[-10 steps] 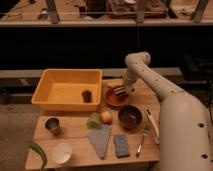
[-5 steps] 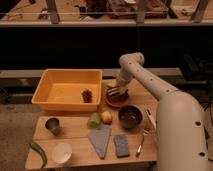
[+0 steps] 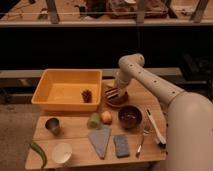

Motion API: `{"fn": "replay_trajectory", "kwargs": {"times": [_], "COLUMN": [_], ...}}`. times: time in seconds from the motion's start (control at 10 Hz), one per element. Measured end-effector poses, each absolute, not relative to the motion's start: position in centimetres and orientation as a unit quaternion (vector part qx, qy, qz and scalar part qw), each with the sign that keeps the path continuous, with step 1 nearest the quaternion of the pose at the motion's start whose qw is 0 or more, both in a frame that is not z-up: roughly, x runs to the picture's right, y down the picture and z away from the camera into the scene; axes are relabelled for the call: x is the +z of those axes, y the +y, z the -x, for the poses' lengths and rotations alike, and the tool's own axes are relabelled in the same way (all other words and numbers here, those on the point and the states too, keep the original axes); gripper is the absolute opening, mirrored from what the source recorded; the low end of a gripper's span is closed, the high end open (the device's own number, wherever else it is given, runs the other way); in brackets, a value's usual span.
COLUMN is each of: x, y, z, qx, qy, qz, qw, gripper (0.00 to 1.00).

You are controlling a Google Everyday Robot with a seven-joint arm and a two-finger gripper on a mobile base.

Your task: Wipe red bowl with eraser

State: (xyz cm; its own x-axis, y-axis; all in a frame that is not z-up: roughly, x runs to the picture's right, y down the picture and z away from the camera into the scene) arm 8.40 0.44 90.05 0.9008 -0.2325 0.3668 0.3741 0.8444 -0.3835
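The red bowl (image 3: 119, 102) sits on the wooden table just right of the yellow tub, only its orange rim showing. My gripper (image 3: 115, 93) reaches down into it from the white arm and is shut on the eraser (image 3: 113, 94), a small dark block with pale stripes. The eraser lies low over the bowl's inside; I cannot tell whether it touches.
A yellow tub (image 3: 55, 97) holding a pinecone (image 3: 87, 95) stands to the left. A maroon bowl (image 3: 130, 116), two fruits (image 3: 100, 119), a metal cup (image 3: 52, 125), a grey cloth (image 3: 100, 141), a sponge (image 3: 121, 145), a white bowl (image 3: 61, 152), a fork (image 3: 141, 142) and a brush (image 3: 156, 129) fill the front.
The arm's elbow has swung left while the gripper has stayed over the red bowl, shifting only slightly with the eraser in it.
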Motion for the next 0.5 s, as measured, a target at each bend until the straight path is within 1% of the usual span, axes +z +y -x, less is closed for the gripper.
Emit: {"fn": "replay_trajectory", "kwargs": {"times": [0.3, 0.5], "x": [88.7, 88.3], "y": [2.3, 2.7], "z": [-7.9, -8.6], "qx": [-0.184, -0.189], "qy": [-0.160, -0.155], "qz": [0.235, 0.236], "qw": [0.941, 0.940], "gripper": [0.14, 0.14]}}
